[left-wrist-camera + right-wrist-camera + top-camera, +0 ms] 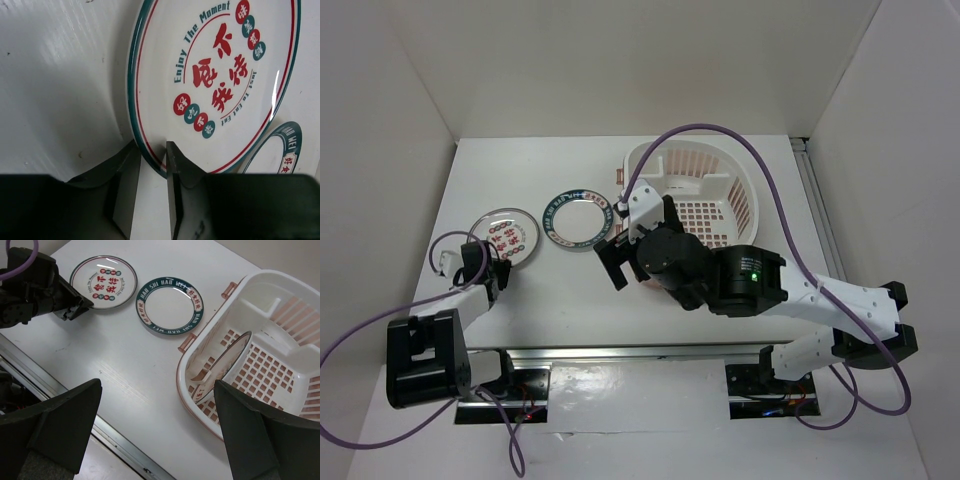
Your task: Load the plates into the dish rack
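The plate with red characters and coloured dots lies at the table's left. My left gripper is closing on its near rim, one finger on each side. The plate with the dark blue-green rim band lies flat just right of it. The pink-and-cream dish rack stands at the back right. Another plate stands on edge inside it. My right gripper hovers open and empty beside the rack's near-left rim.
A metal rail runs along the table's near edge. White walls close the table in at the left, back and right. A purple cable arches over the rack.
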Robot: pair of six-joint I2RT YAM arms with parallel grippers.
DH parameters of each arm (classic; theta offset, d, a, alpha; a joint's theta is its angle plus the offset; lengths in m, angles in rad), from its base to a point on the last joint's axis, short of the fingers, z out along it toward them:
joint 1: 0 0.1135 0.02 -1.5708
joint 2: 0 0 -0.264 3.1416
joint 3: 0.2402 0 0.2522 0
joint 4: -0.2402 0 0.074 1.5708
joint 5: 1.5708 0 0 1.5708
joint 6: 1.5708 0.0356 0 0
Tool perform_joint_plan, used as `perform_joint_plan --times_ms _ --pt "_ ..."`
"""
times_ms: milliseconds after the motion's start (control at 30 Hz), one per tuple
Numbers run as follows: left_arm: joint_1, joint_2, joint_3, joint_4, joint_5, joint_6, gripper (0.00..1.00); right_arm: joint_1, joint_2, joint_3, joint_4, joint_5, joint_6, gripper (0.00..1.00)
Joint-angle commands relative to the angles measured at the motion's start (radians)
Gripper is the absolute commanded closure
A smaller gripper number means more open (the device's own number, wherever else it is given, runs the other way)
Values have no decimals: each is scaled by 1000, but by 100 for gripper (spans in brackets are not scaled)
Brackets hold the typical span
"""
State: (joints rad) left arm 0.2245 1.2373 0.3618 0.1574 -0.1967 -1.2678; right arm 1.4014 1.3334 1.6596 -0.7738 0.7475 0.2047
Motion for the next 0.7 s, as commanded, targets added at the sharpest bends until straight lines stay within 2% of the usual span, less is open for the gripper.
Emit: perform_joint_plan --times_ms 0,67,233,333,367,400,567,667 --pt "16 47 46 -61 10 -7 64 8 -10 -8 50 12 4 0" --pt "25 65 62 -82 10 -7 71 8 -10 -8 50 3 13 0" --pt "56 137 97 -94 19 -7 74 18 -19 -17 50 -7 13 0" --pt "68 166 117 -85 45 -7 91 18 -19 -17 50 3 13 0" --pt "78 186 127 -85 45 -7 92 18 -19 -17 50 3 13 0" --pt "78 197 141 -85 45 -7 98 18 -19 -17 50 3 13 0" --pt "88 220 215 -160 42 36 100 18 -19 -26 50 13 13 0" --pt "88 168 247 -232 -6 63 100 18 -19 -26 50 23 13 0"
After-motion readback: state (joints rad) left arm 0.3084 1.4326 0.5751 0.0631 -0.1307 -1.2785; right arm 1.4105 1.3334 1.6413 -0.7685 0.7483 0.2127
